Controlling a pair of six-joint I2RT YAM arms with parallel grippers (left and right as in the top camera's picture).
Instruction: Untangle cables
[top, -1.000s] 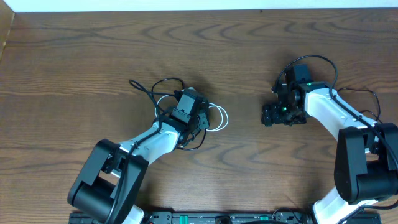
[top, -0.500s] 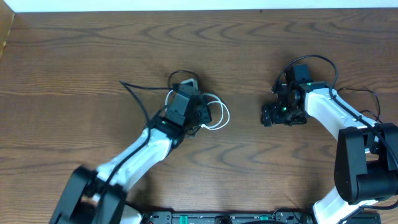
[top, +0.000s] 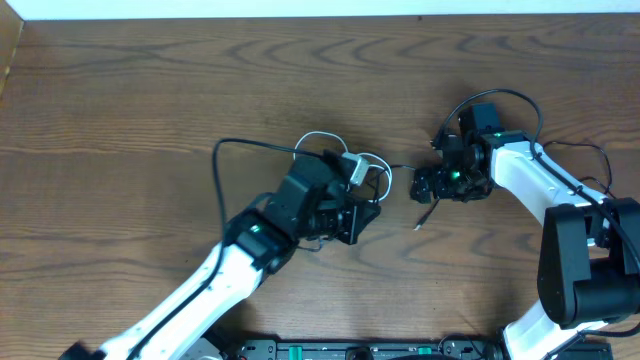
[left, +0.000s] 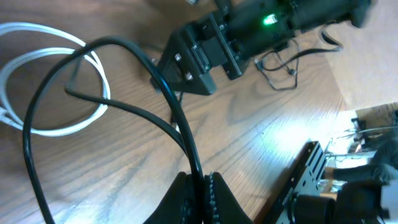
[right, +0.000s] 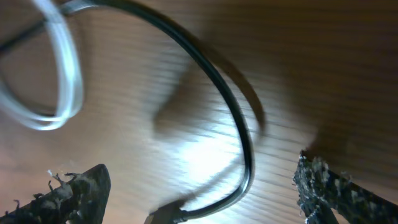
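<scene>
A white cable (top: 368, 163) lies looped at mid-table, tangled with black cables (top: 232, 148) that trail right from it. My left gripper (top: 366, 214) is shut on a black cable (left: 163, 84), which arcs up from the jaws (left: 200, 193) over the white loops (left: 46, 127). My right gripper (top: 421, 187) sits just right of the tangle, open. In its wrist view a black cable (right: 239, 127) with a plug end curves between the spread fingers (right: 205, 196), and the white cable (right: 67, 87) lies beyond. A thin black cable end (top: 424, 217) trails below the right gripper.
The right gripper (left: 208, 53) shows close ahead in the left wrist view, with a thin black cord (left: 283, 62) beside it. The thick arm cable (top: 505, 98) loops over the right arm. The table's front rail (left: 298, 186) is near.
My left arm has swung right and forward, dragging the black and white cables toward the right gripper. The right gripper has shifted slightly left, and a black cable now reaches it.
</scene>
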